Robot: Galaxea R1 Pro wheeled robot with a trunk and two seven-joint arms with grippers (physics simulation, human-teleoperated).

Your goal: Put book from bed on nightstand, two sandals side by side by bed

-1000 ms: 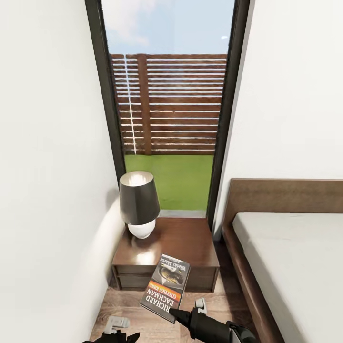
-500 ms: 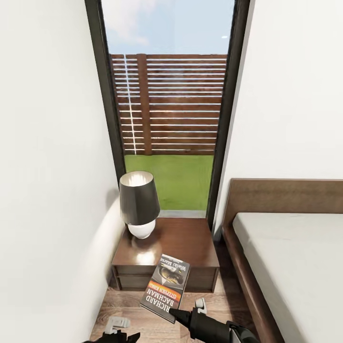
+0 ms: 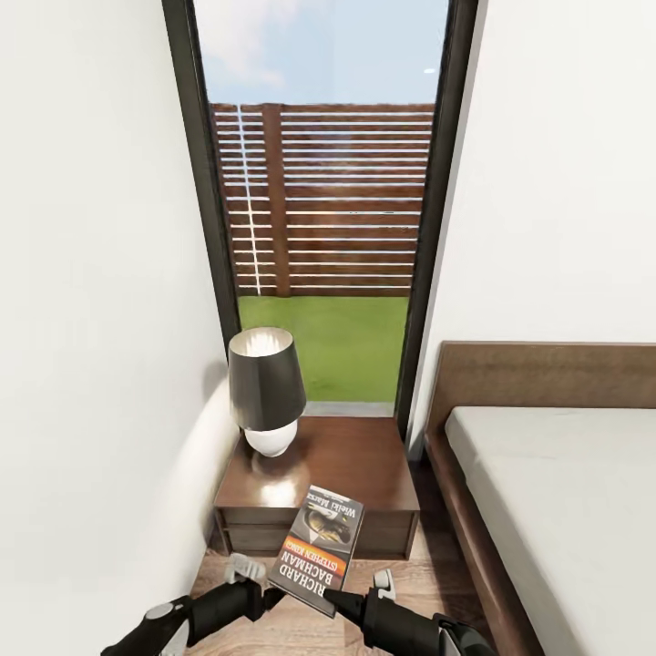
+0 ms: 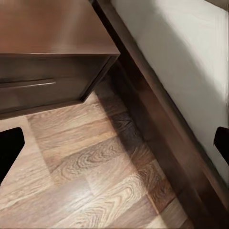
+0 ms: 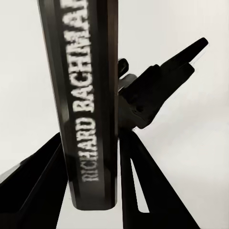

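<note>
Right gripper (image 3: 330, 597) holds the book (image 3: 318, 548) clamped by its near edge, jaws either side of the spine in the right wrist view. The book hangs cover-up, just short of the nightstand (image 3: 351, 465), its far end over the front edge. Left gripper (image 3: 256, 583) sits beside the book with its fingers spread wide, holding nothing. Best move: carry the book forward over the bare top, keeping clear of the lamp (image 3: 265, 390), level it, lower until flat, then release.
</note>
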